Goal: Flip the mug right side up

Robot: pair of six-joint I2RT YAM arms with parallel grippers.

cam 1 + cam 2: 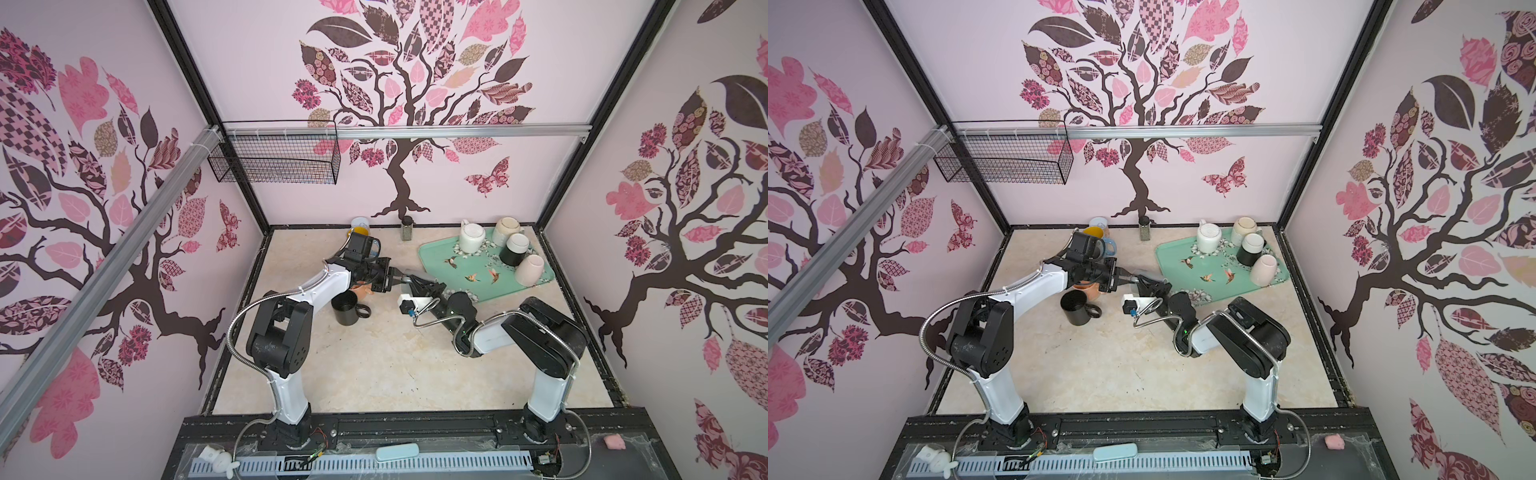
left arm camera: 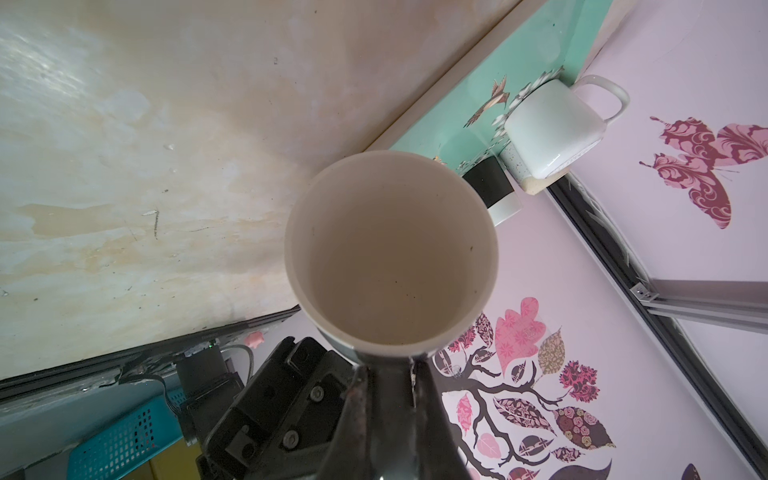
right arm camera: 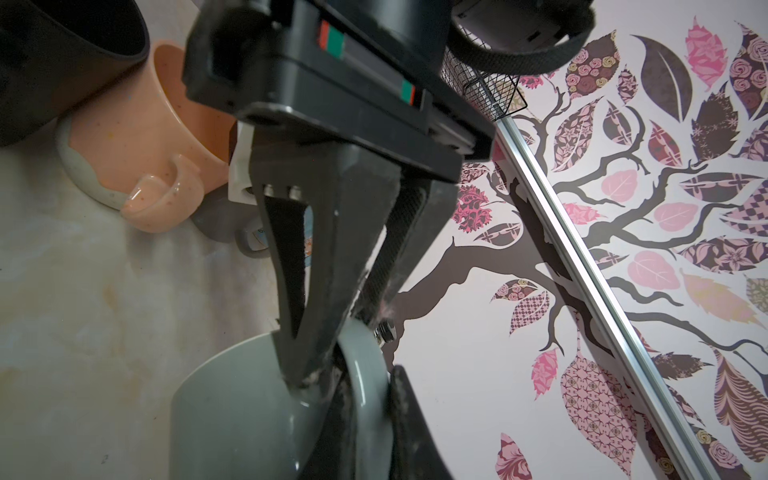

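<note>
Left gripper and right gripper both clamp the grey mug — opposing pulls could wrench it loose.

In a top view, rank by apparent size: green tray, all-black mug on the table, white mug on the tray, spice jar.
1. tray
2. black mug
3. white mug
4. jar
</note>
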